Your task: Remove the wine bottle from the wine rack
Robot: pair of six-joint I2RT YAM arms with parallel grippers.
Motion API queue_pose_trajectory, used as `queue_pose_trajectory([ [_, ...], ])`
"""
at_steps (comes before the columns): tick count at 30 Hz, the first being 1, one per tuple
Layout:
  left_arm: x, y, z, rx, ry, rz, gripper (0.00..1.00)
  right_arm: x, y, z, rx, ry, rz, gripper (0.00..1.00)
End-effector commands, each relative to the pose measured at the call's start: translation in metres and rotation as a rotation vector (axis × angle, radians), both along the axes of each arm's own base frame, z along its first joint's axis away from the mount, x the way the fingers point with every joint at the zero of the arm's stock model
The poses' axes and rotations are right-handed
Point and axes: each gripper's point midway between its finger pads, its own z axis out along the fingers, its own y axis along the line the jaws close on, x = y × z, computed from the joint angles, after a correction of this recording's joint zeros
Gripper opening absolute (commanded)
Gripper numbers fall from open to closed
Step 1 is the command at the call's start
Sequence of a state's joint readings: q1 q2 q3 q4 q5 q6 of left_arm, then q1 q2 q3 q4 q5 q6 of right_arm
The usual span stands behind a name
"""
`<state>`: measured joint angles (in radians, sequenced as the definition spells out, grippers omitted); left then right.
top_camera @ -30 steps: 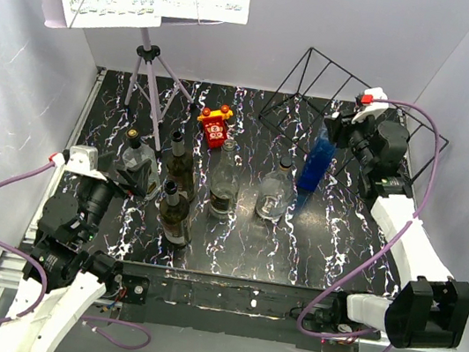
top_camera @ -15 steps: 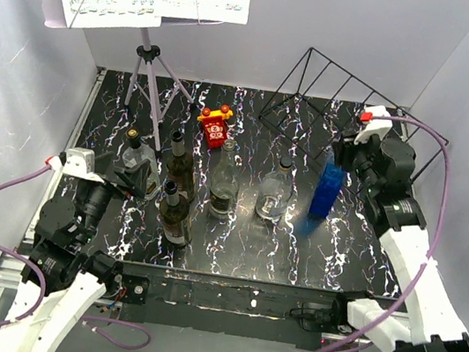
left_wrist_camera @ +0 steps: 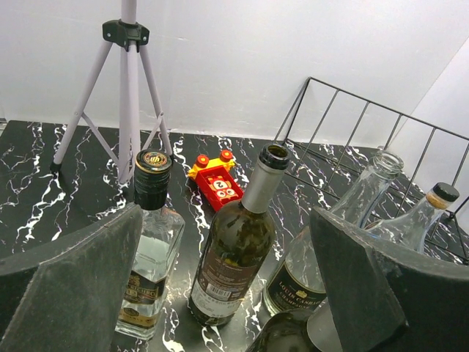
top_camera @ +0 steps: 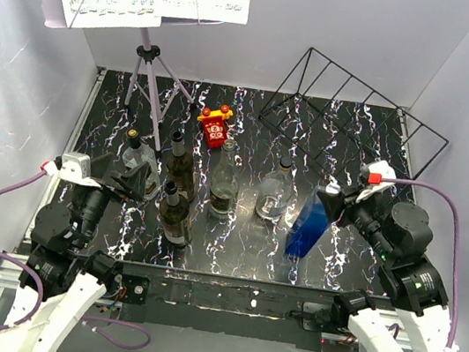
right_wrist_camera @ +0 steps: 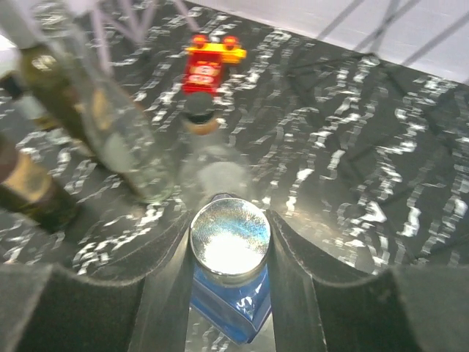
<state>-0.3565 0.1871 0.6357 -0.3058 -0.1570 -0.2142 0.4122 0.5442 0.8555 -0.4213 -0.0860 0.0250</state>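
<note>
The right gripper [right_wrist_camera: 229, 246] clamps the blue wine bottle's [top_camera: 305, 227] neck, clear of the wine rack [top_camera: 357, 106]; the left gripper [left_wrist_camera: 220, 286] gapes apart.

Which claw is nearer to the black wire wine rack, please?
Right. The right claw, shut on the blue bottle, is in front of the wine rack; the left claw, open, is far across the table by the bottles at the left.

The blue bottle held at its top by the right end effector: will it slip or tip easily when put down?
Probably rigid and rather slippery: the blue bottle looks like smooth glass, and the right end effector clamps only its round shiny cap. It may tip once released, since it is tall with a narrow base.
</note>
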Motion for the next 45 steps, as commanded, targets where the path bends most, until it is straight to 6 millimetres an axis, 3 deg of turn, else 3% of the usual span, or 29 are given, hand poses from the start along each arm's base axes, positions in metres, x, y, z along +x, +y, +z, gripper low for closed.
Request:
queue_pose_trajectory([
  [1,-0.002,-0.003,0.003,-0.002,-0.015,-0.019,0.98,-0.026,0.044,0.033,0.167,-0.049,0.211,0.01],
  [6,-0.003,-0.001,0.002,-0.002,-0.012,-0.007,0.98,-0.039,0.085,0.043,0.150,-0.107,0.368,0.01],
  [15,-0.003,0.003,0.002,0.000,-0.009,0.012,0.98,-0.042,0.172,0.057,0.126,-0.188,0.542,0.01],
  [20,-0.001,0.002,0.001,0.005,0.000,0.012,0.98,-0.036,0.197,0.062,0.142,-0.202,0.577,0.01],
  [27,0.000,0.002,0.002,0.004,0.000,0.009,0.98,-0.034,0.197,0.083,0.193,-0.262,0.558,0.01],
  [42,0.000,0.001,0.001,0.009,0.002,0.006,0.98,-0.040,0.182,0.093,0.339,-0.336,0.525,0.01],
  [45,0.000,0.002,0.001,0.008,0.002,0.009,0.98,-0.038,0.184,0.082,0.335,-0.318,0.523,0.01],
])
